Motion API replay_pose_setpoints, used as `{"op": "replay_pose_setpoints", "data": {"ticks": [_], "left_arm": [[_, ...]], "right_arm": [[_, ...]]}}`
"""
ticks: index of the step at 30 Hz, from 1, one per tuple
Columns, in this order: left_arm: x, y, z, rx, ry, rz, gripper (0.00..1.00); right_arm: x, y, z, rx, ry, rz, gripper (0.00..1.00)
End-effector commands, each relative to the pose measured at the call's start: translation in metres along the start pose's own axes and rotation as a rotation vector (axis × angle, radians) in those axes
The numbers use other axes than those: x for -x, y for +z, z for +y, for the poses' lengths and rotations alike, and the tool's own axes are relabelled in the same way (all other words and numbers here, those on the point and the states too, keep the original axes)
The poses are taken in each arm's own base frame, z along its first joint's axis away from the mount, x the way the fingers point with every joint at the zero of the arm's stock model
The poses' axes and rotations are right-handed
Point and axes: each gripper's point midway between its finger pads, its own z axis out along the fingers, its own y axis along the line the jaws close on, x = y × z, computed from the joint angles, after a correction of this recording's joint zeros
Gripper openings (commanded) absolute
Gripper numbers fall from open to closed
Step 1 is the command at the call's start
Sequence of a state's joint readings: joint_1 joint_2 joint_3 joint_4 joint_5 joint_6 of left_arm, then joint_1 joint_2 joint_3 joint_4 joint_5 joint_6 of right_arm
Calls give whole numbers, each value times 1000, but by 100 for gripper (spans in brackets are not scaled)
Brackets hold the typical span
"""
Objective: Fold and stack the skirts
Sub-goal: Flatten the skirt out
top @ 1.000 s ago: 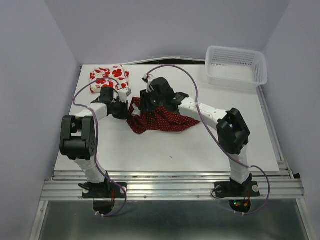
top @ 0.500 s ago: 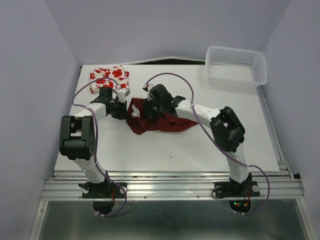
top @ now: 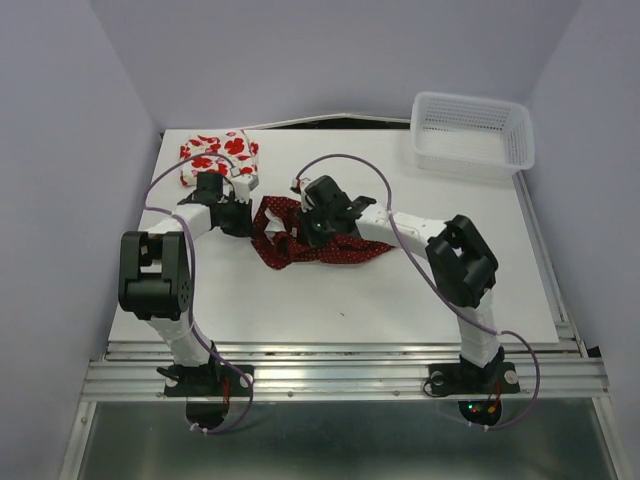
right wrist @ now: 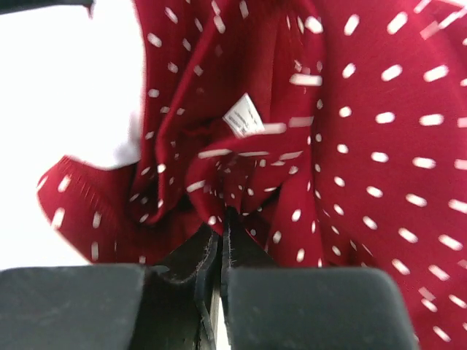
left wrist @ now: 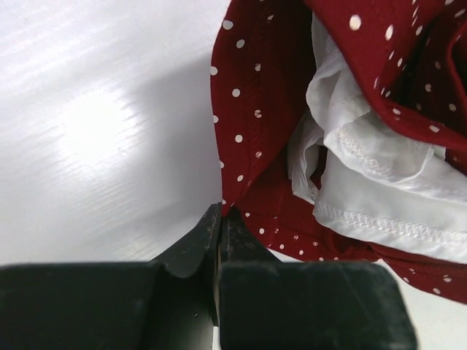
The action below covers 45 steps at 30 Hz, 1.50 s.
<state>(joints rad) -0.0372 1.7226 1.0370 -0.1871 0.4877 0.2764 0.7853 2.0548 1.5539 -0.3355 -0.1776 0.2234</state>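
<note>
The dark red skirt (top: 322, 246), crumpled left of the tabletop's (top: 400, 300) middle, is being pinched by both grippers: the left gripper (left wrist: 220, 213) at an edge, the right gripper (right wrist: 222, 216) at a bunched fold. Flattening is seemingly being attempted. The cloth is likely needing to be drawn taut before being folded, then stacked on the flowered skirt (top: 214, 155) at the far-left corner.

Top view: the dark red cloth skirt with tiny white dots (top: 345, 250) is partly covered by the black-and-white right arm (top: 400, 225). The right gripper (top: 312, 228) has its fingertips hidden beneath that arm, and the left gripper (top: 248, 212) tips are too small to make out there. Left wrist view cuts the skirt and its white lining (left wrist: 365, 189) off at the top and right edges. Right wrist view is blurred: the dots are smeared to streaks, the small white sewn-in label (right wrist: 244, 117) is unreadable, and the skirt runs off the top and right.
</note>
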Motion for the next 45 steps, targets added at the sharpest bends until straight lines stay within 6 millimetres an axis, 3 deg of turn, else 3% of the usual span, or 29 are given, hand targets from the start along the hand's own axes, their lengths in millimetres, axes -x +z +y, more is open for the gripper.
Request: {"op": "replay_pose_setpoints", "data": {"ticks": [1, 2, 3, 4, 5, 6, 10, 15, 19, 23, 27, 28, 29, 30, 31, 36, 39, 43, 45], "left_arm": [[63, -42, 4, 60, 81, -146, 0], [73, -49, 6, 77, 91, -168, 0], [84, -58, 9, 107, 100, -191, 0], [96, -71, 10, 129, 108, -222, 0], [119, -87, 11, 152, 124, -274, 0], [132, -98, 11, 176, 127, -308, 0], [191, -154, -2, 218, 157, -485, 0], [256, -219, -19, 248, 176, -687, 0], [279, -257, -25, 305, 206, -797, 0], [276, -272, -30, 332, 246, -807, 0], [246, -265, -30, 351, 269, -776, 0], [243, -279, -35, 371, 279, -809, 0], [238, -279, -33, 385, 271, -807, 0], [227, -271, -29, 396, 254, -786, 0], [221, -276, -28, 417, 230, -789, 0], [185, -241, -27, 358, 194, -675, 0], [188, -244, -26, 363, 171, -688, 0], [211, -283, -39, 383, 188, -818, 0], [220, -304, -49, 379, 195, -868, 0]], "right_arm": [[79, -76, -2, -32, -87, -239, 1], [91, -90, -13, -52, -85, -272, 1], [107, -111, -42, -102, -61, -315, 1], [120, -130, -58, -133, -56, -349, 1], [135, -159, -72, -167, -71, -404, 1], [144, -184, -111, -240, -45, -447, 1], [169, -267, -167, -418, -103, -572, 1], [207, -345, -192, -579, -173, -705, 1], [223, -391, -212, -675, -188, -773, 1], [215, -397, -213, -691, -201, -764, 1], [193, -396, -219, -741, -182, -730, 1], [187, -399, -226, -768, -166, -722, 1], [184, -399, -228, -778, -160, -715, 1], [177, -400, -236, -798, -145, -701, 1], [172, -401, -242, -812, -132, -691, 1], [152, -377, -253, -791, -92, -636, 1], [157, -375, -250, -763, -76, -652, 1], [188, -414, -234, -777, -104, -763, 1], [192, -430, -224, -782, -116, -800, 1]]}}
